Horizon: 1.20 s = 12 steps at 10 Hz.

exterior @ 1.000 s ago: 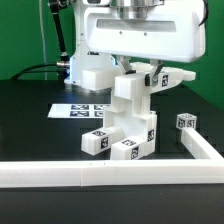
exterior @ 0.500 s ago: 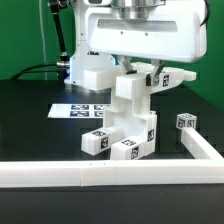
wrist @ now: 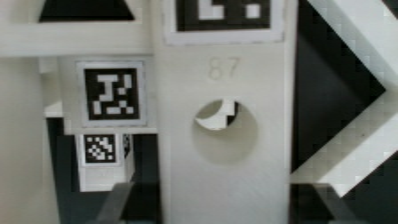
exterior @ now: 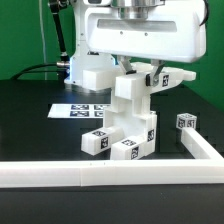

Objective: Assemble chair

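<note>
The chair [exterior: 125, 128] is a partly joined cluster of white tagged blocks standing on the black table, with an upright slab [exterior: 128, 92] rising from it. My gripper [exterior: 132, 70] comes down from above and is shut on the top of that slab. A tagged bar [exterior: 168, 76] sticks out toward the exterior view's right just below the gripper body. In the wrist view the slab [wrist: 222, 140] fills the middle, with a round hole [wrist: 221, 115] and a tag [wrist: 228, 14]. The gripper [wrist: 222, 195] has its dark fingers [wrist: 128, 198] close on either side. A lower tagged block [wrist: 111, 92] shows beside it.
A loose small tagged cube [exterior: 185, 121] lies at the exterior view's right. The marker board [exterior: 78, 110] lies flat behind the chair at the left. The white L-shaped border rail [exterior: 100, 173] runs along the front and up the right side. The robot base [exterior: 90, 72] stands behind.
</note>
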Each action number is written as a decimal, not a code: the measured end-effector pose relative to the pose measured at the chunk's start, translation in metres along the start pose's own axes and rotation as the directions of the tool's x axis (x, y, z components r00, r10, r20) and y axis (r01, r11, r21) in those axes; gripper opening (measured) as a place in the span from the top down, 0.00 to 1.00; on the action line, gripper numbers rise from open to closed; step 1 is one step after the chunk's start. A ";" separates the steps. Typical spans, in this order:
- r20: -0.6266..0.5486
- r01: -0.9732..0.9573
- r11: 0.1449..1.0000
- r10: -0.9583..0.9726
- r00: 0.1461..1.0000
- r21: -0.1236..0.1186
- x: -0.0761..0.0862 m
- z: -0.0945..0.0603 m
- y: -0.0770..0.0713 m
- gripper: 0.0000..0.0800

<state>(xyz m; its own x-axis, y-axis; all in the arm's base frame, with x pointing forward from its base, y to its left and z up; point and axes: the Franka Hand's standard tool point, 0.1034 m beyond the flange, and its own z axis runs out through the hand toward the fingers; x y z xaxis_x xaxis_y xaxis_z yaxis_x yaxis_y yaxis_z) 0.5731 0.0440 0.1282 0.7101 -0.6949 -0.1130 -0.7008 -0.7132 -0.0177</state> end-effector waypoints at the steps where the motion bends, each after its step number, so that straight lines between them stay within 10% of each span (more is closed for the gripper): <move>1: 0.000 0.000 1.000 0.000 1.000 0.000 0.000 0.000 0.000 0.64; 12: -0.011 0.012 1.000 -0.012 1.000 0.007 0.000 0.000 0.000 0.64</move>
<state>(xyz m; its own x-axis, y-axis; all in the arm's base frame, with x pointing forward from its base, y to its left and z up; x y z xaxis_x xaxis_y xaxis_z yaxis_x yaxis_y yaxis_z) 0.5730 0.0443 0.1286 0.7191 -0.6874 -0.1019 -0.6927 -0.7208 -0.0258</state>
